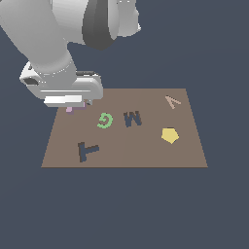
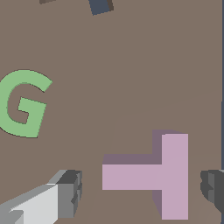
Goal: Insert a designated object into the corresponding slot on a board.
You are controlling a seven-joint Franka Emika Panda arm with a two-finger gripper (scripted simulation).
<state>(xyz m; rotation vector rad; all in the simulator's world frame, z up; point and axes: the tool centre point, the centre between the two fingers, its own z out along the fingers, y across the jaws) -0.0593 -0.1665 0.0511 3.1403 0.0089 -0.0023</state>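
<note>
Wrist view is showing you the pink T (image 2: 151,175) lying flat on the brown board (image 2: 131,65), sitting between the gripper (image 2: 142,192) fingers (image 2: 70,192), which are standing wide open, gripping nothing. You're seeing the green G (image 2: 22,105) nearby; the T-shaped slot (image 1: 88,151) is lying well apart

The gripper (image 2: 142,192) straddles the pink T (image 2: 164,177), fingers apart with bare board (image 1: 146,151) on both sides. The green G (image 1: 104,120) lies near; the T-shaped slot (image 1: 87,151) sits uncovered, bare board between.
</note>
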